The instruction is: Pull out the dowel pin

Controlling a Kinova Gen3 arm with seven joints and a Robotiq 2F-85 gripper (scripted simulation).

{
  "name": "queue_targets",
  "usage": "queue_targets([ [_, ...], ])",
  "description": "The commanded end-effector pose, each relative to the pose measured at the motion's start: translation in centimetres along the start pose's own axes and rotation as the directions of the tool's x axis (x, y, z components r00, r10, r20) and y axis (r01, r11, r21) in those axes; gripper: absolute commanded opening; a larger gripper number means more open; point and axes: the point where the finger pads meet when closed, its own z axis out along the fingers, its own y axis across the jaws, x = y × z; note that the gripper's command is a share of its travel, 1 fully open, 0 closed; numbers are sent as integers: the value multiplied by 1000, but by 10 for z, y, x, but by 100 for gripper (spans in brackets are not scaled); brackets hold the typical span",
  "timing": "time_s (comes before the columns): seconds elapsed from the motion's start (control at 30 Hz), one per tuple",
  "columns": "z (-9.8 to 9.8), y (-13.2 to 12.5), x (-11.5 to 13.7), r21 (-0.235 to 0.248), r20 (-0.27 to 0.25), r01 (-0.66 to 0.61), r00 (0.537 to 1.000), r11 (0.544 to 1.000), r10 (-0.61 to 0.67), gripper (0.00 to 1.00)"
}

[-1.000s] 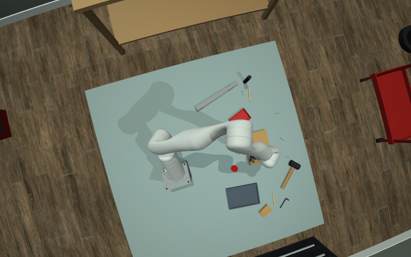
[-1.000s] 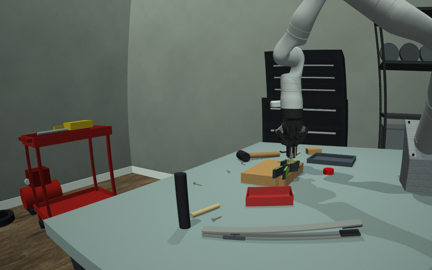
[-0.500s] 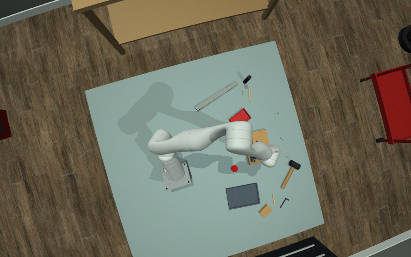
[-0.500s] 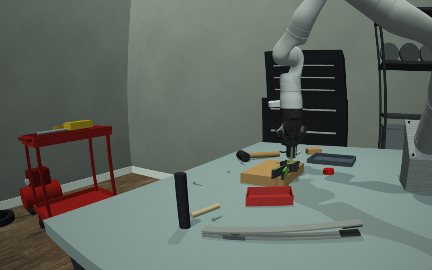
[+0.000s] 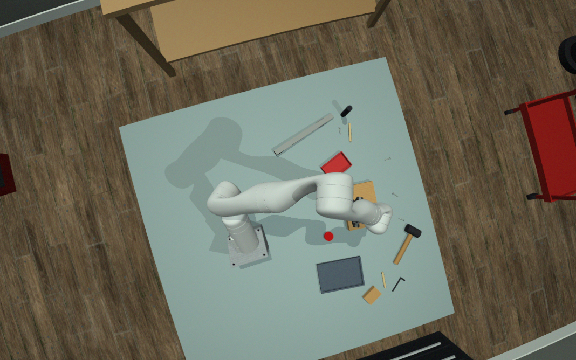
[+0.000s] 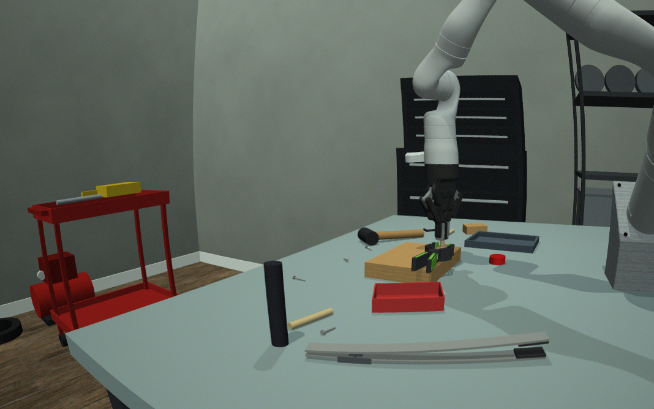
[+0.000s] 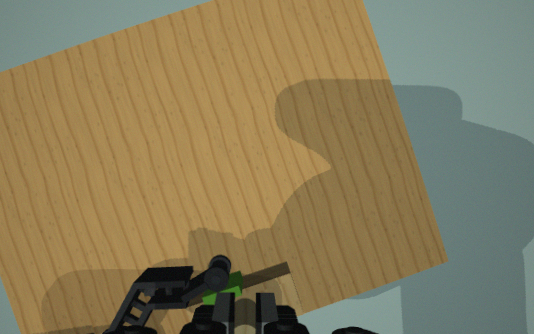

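Exterior, near side: smooth black cylinder point(image 5: 346, 111) point(image 6: 275, 303) upright; glossy red tray point(image 5: 335, 164) point(image 6: 408, 304) beyond. My gripper point(image 6: 442, 236) point(image 7: 245, 318) points straight down, pinching the pale dowel pin point(image 6: 443, 243) point(image 7: 245, 328) above the grained bench board point(image 5: 365, 191) point(image 6: 388, 270) point(image 7: 150, 150), beside the black-and-green spring clamp point(image 5: 356, 223) point(image 6: 420, 261) point(image 7: 167, 287). Block in plain view. Wood-handled mallet point(image 5: 403, 248) point(image 6: 400, 234) farther back.

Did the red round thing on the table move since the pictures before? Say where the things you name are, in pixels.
No. The red round thing point(image 5: 328, 235) point(image 6: 497, 259) sits in the same spot beside the dark tray point(image 5: 340, 274) point(image 6: 501, 242).
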Motion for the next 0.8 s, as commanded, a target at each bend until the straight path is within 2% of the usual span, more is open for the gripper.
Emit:
queue_targets([
  [0.0,-2,3,4,-1,-13,42,999,999,-42,10],
  [0.77,-2,3,4,-4,-13,270,963,963,-270,10],
])
